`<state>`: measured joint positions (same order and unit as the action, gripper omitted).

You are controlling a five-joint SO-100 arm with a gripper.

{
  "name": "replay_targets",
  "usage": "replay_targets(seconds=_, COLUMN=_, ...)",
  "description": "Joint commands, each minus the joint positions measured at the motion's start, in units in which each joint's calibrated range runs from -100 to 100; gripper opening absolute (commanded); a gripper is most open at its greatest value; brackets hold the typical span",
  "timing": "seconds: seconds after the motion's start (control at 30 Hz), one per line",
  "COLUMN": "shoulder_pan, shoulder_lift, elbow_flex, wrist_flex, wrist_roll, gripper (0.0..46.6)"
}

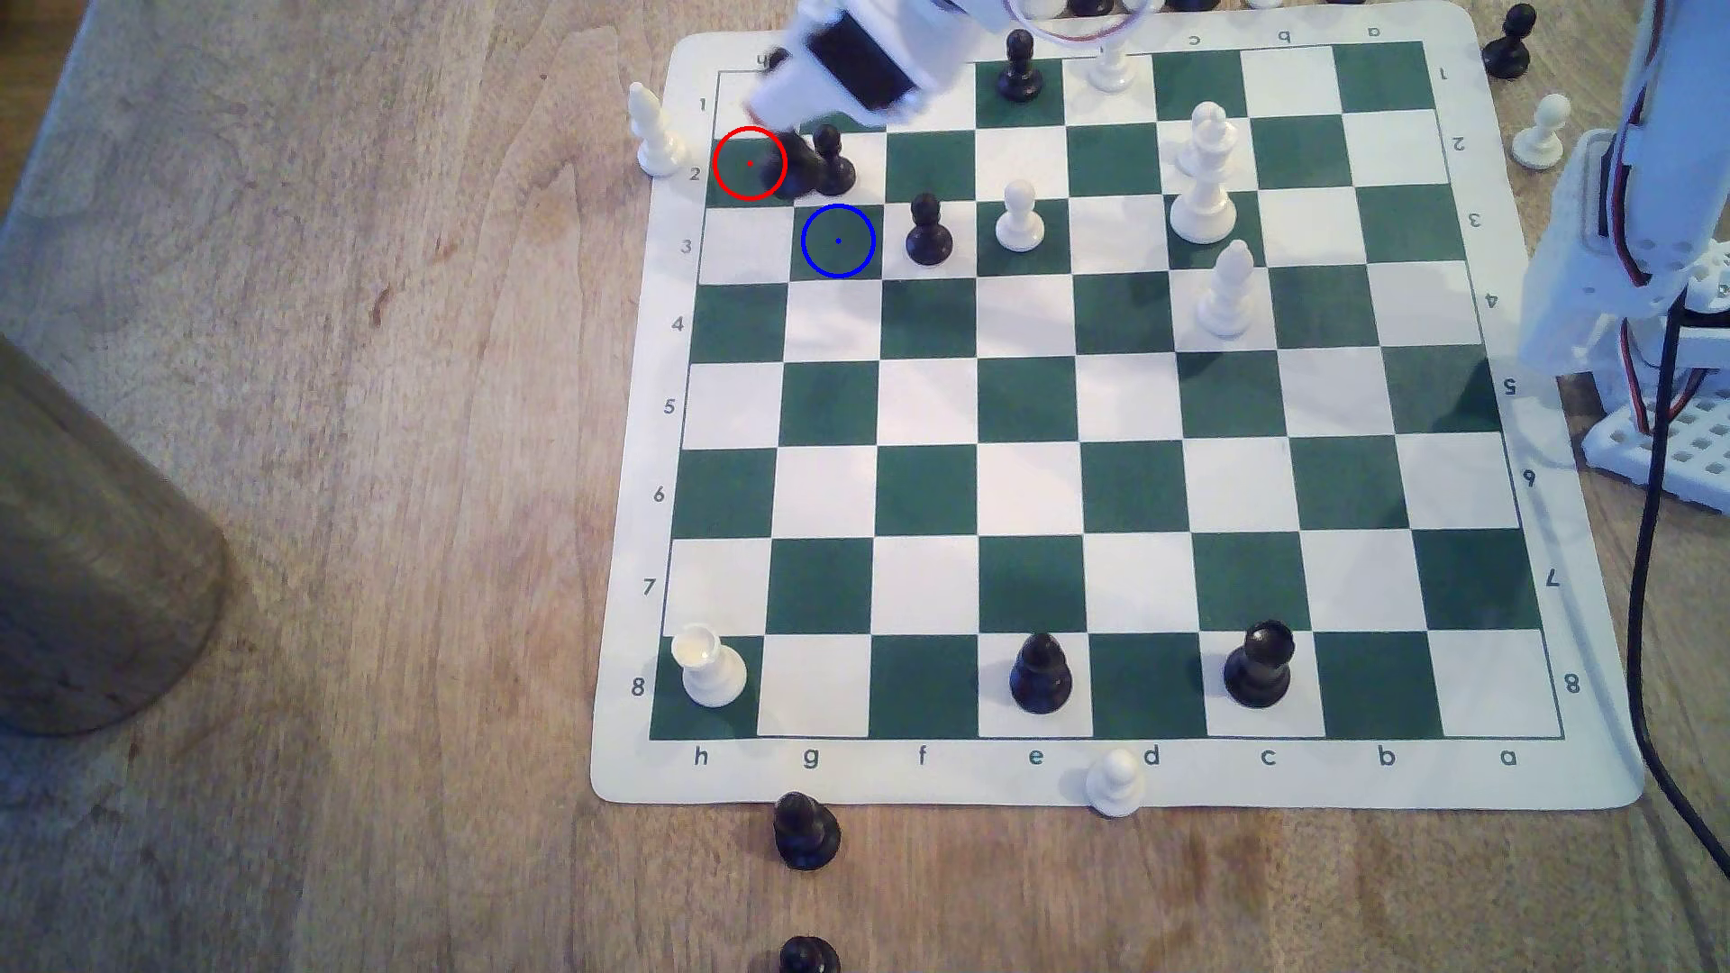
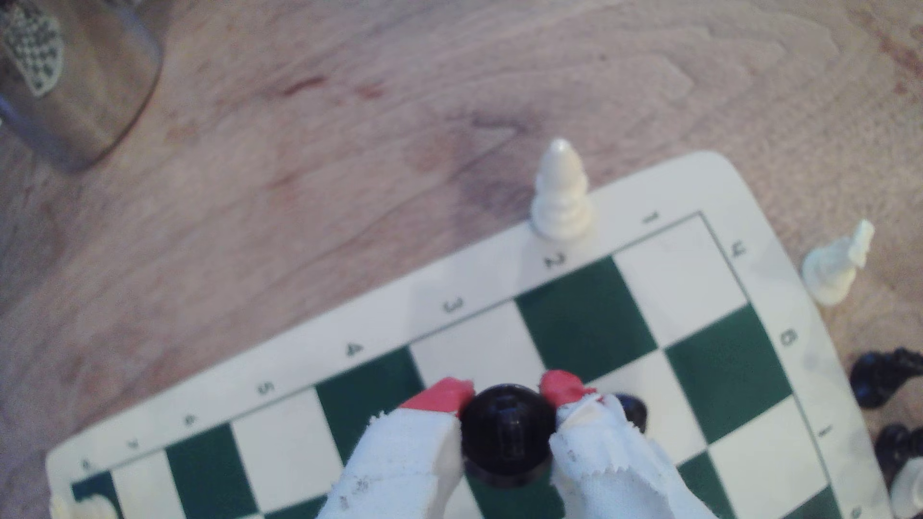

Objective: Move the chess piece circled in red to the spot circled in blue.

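Piece: black piece (image 2: 507,434), tall, knobbed top; sits between the two red-tipped fingers (image 2: 439,396) in the wrist view. In the exterior view it is a dark blur (image 1: 791,164) at the red ring's edge, leaning toward the neighbouring pawn. Whether its base rests on the board cannot be told.
Tool: tool (image 2: 507,399), narrow, jaws closed against the piece's head on both sides; white cloth wrapping on the fingers, probably for grip on the smooth plastic.
Spot: green square with blue ring and dot (image 1: 838,241), bare, diagonally next to the red-ringed square (image 1: 740,164), toward the exterior view's lower right.
Neighbour: black pawn (image 1: 831,161) just beside the piece, on the square above the spot in the exterior view; its head peeks past one finger in the wrist view (image 2: 632,409).
Other pawn: black pawn (image 1: 929,229) just beside the spot, on the exterior view's right.
Off-board: white bishop (image 1: 653,131) on the mat's border near row 2.
Board: green and white mat (image 1: 1123,776) on a wooden desk (image 1: 328,421).
Stage (judged): grasp made; carry to the spot not yet done.
Next (judged): lift clear, then a short diagonal shift and set-down.
Risk (judged): close pawns could be knocked if the piece travels low.
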<state>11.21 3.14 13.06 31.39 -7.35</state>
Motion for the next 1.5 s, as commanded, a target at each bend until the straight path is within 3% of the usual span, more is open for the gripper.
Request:
replay_targets(seconds=0.0, shoulder_pan=-0.69, shoulder_lift=-8.49, elbow_flex=2.26, wrist_flex=-2.32, wrist_roll=-0.05, gripper=1.8)
replay_targets(seconds=1.47, shoulder_pan=1.11, shoulder_lift=3.31, elbow_flex=8.79, wrist_flex=-12.64, wrist_roll=1.81, gripper=1.8)
